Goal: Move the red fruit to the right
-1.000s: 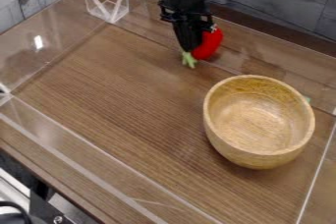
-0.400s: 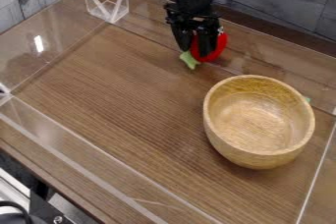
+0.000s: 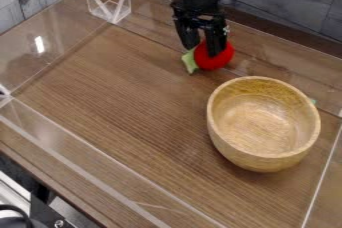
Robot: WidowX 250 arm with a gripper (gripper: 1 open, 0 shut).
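Dark wood-grain desk (image 3: 120,112), enclosed by low clear plastic walls (image 3: 47,132) along its edges. Red fruit (image 3: 213,56) is seen resting on the desk near the far side — green leafy bit toward the left. Wooden bowl (image 3: 263,122) is set upright on the desk, nearer the camera and to the right, just apart from the fruit.

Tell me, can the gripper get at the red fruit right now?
Probably yes. The gripper hangs open directly over the red fruit, fingers either side of it, nothing between them. The wooden bowl sits apart, nearer the camera, out of the way.
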